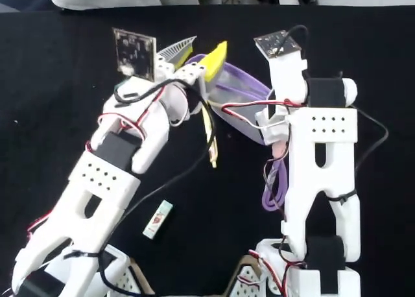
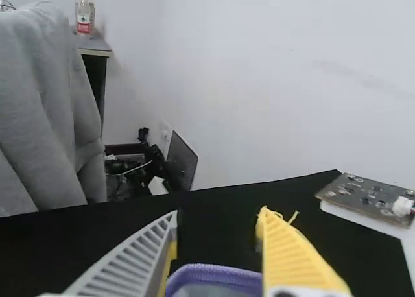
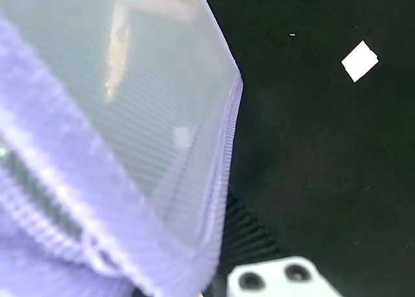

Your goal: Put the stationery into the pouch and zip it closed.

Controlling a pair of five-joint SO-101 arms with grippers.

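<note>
My left fingers (image 2: 285, 258) are standing open above the purple pouch (image 1: 243, 102), between my arms. My right fingers are gripping the pouch's edge. A pencil (image 1: 211, 141) is lying beside it on the worktop (image 1: 363, 63).

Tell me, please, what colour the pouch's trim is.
Purple trim on a see-through pouch; clearest in the right wrist view.

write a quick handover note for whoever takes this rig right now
Left gripper: open, fingers above the translucent purple-edged pouch.
Right gripper: at the pouch's other end, gripping its edge.
Thin yellow pencil lies beside the pouch, small white eraser-like block farther from it, both on the black table.
Done: no item clearly inside.
To do: load both items, zip closed.
</note>
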